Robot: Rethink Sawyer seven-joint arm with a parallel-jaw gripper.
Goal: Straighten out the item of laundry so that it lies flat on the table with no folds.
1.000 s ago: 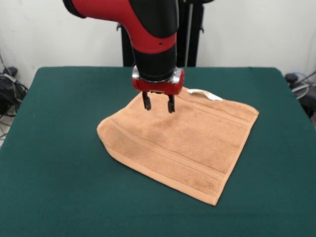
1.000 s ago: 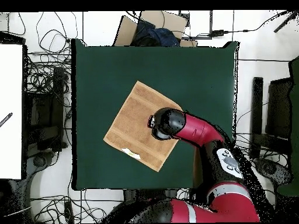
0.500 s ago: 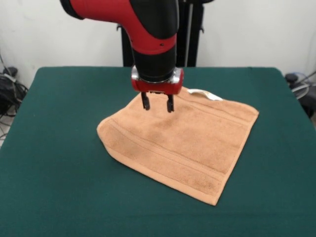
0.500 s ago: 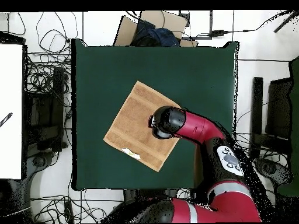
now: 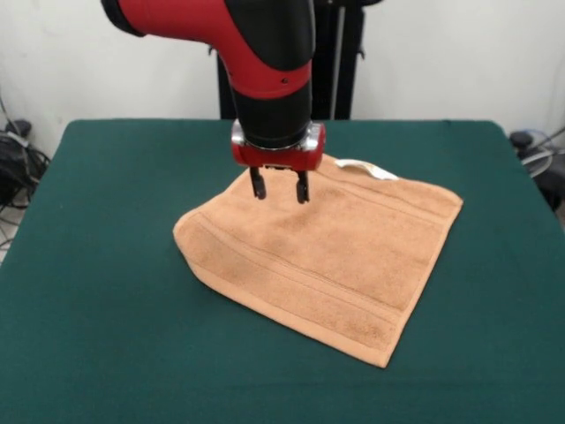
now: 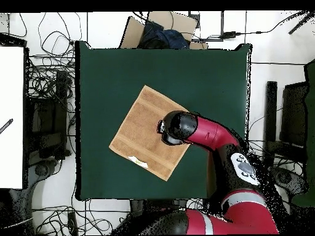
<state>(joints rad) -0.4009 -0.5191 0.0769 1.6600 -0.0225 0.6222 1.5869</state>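
Shifted slightly sideways, the gripper (image 5: pixel 278 186) hovers above the towel (image 5: pixel 327 256) — jaws spread, holding nothing.

1. A robotics lab: a red and black arm (image 6: pixel 209 132) works at a green felt table (image 5: pixel 106 265)
2. Tangled cables (image 6: pixel 46 86) cover the tiled floor (image 6: pixel 271 37) around it
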